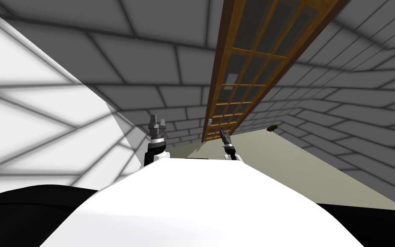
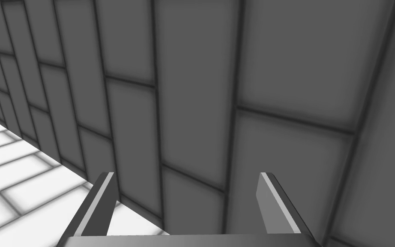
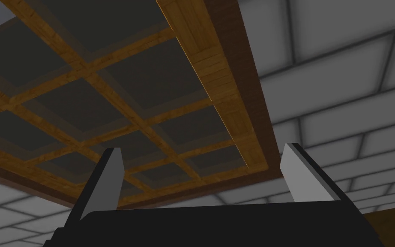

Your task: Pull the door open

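- Right gripper (image 3: 205,180): nearest to the wrist camera. Its two blade fingers stand well apart with nothing between them.
- Beyond those fingers, not touching them: a corner of the door (image 3: 119,94). It is a brown wooden lattice with dark panes, set in a darker brown frame (image 3: 246,85).
- The door's corner and its outer stile lie in the gap between the fingers. The lattice spreads past one finger, and a grey block wall (image 3: 342,77) lies past the other.
- Head view: the right gripper (image 1: 224,136) sits at the lower end of the door (image 1: 243,73) and points up at it. We see the fingertips in front of the wood.
- A small pale piece (image 1: 209,121) sits on the door's left edge, to the left of the right gripper. It is too small for us to name.
- Left gripper (image 1: 157,124): raised, well to the left of the door, in front of the grey block wall (image 1: 149,64). In its wrist view the left gripper (image 2: 188,193) has its fingers apart and holds nothing.
- Farther out: a pale olive floor (image 1: 295,167) runs to the right of the door. A small brown object (image 1: 272,127) lies at the wall's foot there; we cannot tell what it is.
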Available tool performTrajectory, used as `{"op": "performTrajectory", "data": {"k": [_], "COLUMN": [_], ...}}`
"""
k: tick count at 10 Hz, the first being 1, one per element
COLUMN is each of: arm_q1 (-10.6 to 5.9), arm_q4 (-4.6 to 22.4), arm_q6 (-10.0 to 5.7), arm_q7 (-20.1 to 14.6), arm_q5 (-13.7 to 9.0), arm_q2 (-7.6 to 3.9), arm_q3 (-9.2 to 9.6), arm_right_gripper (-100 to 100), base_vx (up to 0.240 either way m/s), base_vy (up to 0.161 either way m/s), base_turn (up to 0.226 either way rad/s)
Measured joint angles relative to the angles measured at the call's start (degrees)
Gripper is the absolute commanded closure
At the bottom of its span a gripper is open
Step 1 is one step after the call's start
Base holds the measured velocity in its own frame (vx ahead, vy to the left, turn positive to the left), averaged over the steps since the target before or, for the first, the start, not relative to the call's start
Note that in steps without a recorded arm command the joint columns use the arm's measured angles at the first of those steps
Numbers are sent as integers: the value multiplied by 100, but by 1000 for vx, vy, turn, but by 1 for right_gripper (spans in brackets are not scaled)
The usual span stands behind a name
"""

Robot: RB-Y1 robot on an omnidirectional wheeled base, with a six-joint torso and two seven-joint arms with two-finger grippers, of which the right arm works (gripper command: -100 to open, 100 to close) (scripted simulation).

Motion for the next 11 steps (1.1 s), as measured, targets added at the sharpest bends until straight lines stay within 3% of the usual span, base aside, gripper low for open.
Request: {"op": "performTrajectory", "data": {"k": [6, 9, 11], "arm_q1": [-307, -403, -530], "arm_q4": [968, 1304, 1700], "arm_q6": [-249, -323, -459], "arm_q7": [563, 806, 1016], "arm_q5": [263, 383, 473], "arm_q2": [-82, -114, -163], "arm_q3": [-49, -61, -92], "arm_right_gripper": [-100, -100, -100], "base_vx": [76, 66, 99], "base_vy": [2, -6, 1], "base_turn": [10, 7, 10]}}
